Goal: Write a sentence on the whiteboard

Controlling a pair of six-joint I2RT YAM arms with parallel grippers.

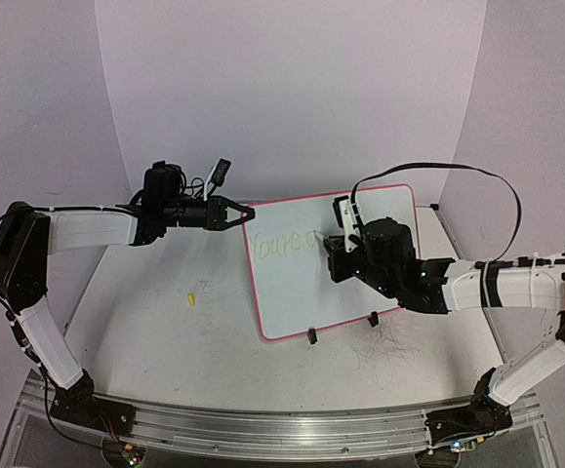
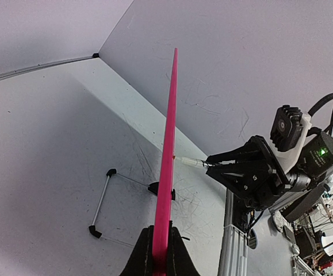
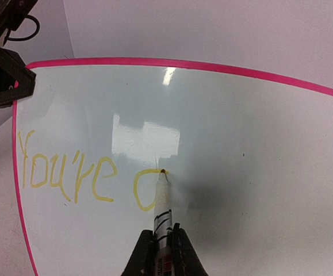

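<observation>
Right hand holds marker on whiteboard; scuffed table, seemingly lilac walls.

The whiteboard shows edge-on as a thin pink strip rising from 6 o'clock toward 12. At 6 o'clock the left claw pinches its near edge. At 3 o'clock the right claw grips a marker, whose tip meets the board's right face. At 8 o'clock a wire foot rests on the tabletop.
</observation>
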